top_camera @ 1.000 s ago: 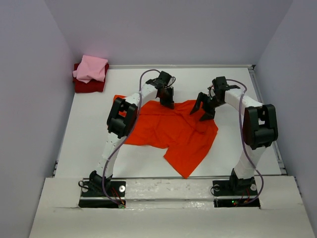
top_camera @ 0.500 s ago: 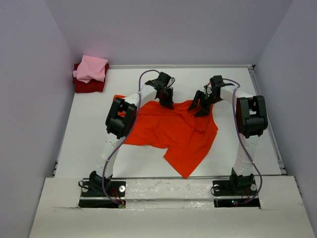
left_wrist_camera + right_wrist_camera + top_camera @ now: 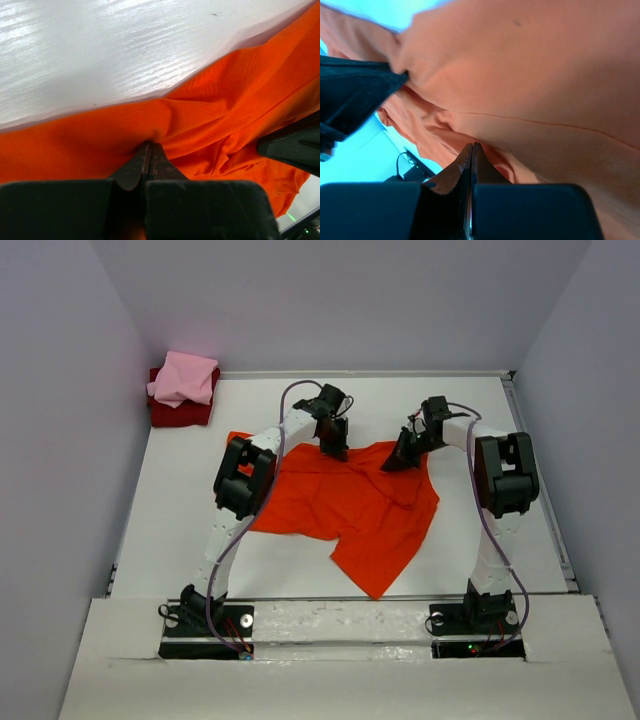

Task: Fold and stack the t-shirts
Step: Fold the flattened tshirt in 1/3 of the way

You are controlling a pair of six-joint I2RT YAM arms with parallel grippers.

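Where far edge bunches, left claw (image 3: 338,451) and right claw (image 3: 396,462) clench orange-red t-shirt (image 3: 350,505).

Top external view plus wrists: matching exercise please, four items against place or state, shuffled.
1. orange-red t-shirt
2. pink t-shirt
3. dark red t-shirt
4. left gripper

a. bottom of the far-left corner stack
b. spread rumpled on the table
c. shut on orange cloth
d. top of the corner stack

Pairs: 1-b, 2-d, 3-a, 4-c.
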